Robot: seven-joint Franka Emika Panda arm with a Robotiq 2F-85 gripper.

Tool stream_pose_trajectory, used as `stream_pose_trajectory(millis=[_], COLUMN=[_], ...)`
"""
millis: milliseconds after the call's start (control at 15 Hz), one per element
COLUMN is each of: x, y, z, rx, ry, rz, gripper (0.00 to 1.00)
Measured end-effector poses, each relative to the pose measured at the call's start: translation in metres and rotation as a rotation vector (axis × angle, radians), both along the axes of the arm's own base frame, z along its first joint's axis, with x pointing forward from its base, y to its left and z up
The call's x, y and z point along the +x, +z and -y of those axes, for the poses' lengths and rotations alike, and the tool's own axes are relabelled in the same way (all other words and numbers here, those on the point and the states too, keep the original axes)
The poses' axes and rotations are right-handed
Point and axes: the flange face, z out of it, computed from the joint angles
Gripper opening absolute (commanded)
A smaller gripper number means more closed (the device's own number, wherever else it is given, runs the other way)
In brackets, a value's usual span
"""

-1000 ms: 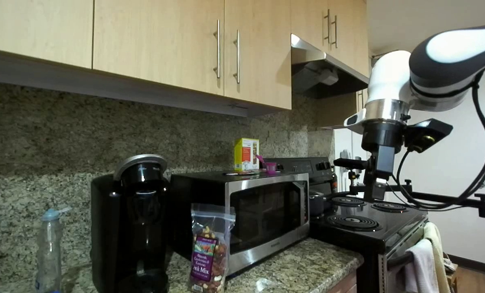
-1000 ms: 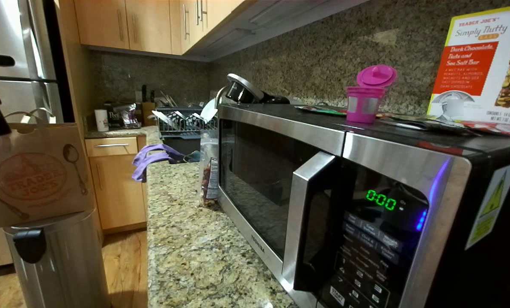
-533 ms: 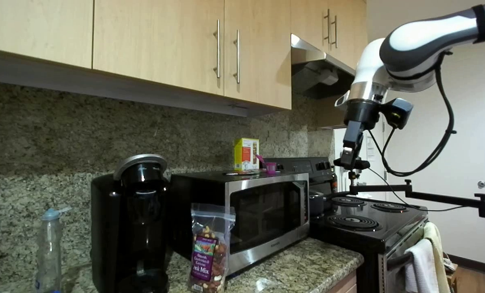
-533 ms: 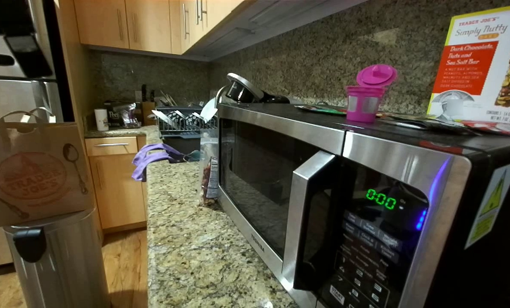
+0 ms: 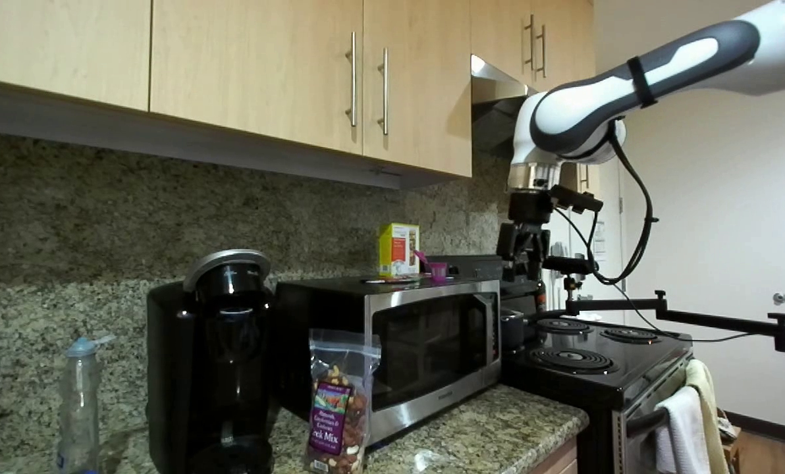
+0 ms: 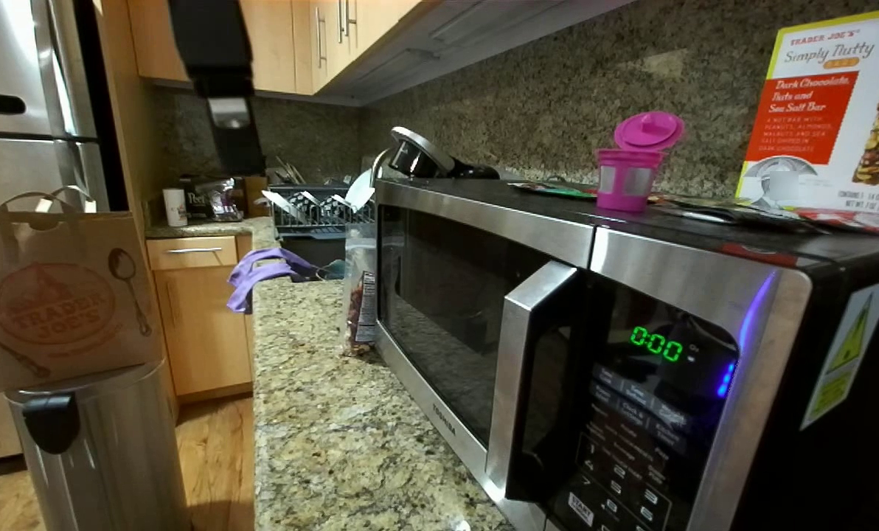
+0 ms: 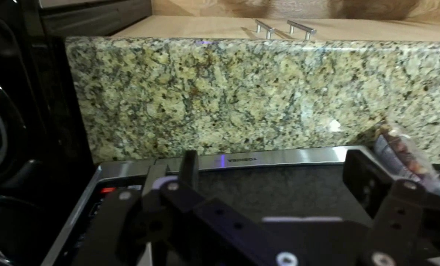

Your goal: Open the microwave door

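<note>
The silver microwave (image 5: 392, 431) stands on the granite counter with its door (image 5: 425, 349) shut. The shut door (image 6: 439, 287) and its angled metal handle (image 6: 512, 383) also show in an exterior view, beside the control panel. My gripper (image 7: 277, 171) is open and empty, with its fingers spread wide before the dark door window (image 7: 271, 192) in the wrist view. The handle (image 7: 155, 179) shows there just left of the left finger, partly hidden by it. In an exterior view the gripper (image 5: 523, 263) hangs pointing down, to the right of the microwave's top. It touches nothing that I can see.
A black coffee maker (image 5: 211, 375) and a trek mix bag (image 5: 340, 415) stand by the microwave's far end. The stove (image 5: 577, 375) and a black camera bar (image 5: 702, 320) are on the right. A pink cup (image 6: 627, 177) and a yellow-edged box (image 6: 815, 110) sit on the microwave.
The arm has swung left toward the microwave in an exterior view, and the gripper has risen and turned about its wrist. The microwave and its shut door have not moved.
</note>
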Motion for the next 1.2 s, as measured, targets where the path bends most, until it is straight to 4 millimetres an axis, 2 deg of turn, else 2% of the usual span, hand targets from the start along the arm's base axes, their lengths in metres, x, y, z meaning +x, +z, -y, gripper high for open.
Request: stream_pose_trajectory(millis=[267, 533, 1000, 1200], x=[0.022, 0.038, 0.040, 0.047], y=[-0.022, -0.025, -0.022, -0.031], z=[0.045, 0.072, 0.076, 0.077], rx=[-0.005, -0.024, -0.026, -0.027], ry=[-0.104, -0.140, -0.140, -0.144], rz=[-0.061, -0.032, -0.015, -0.025], gripper=[1.00, 1.00, 1.00, 1.00])
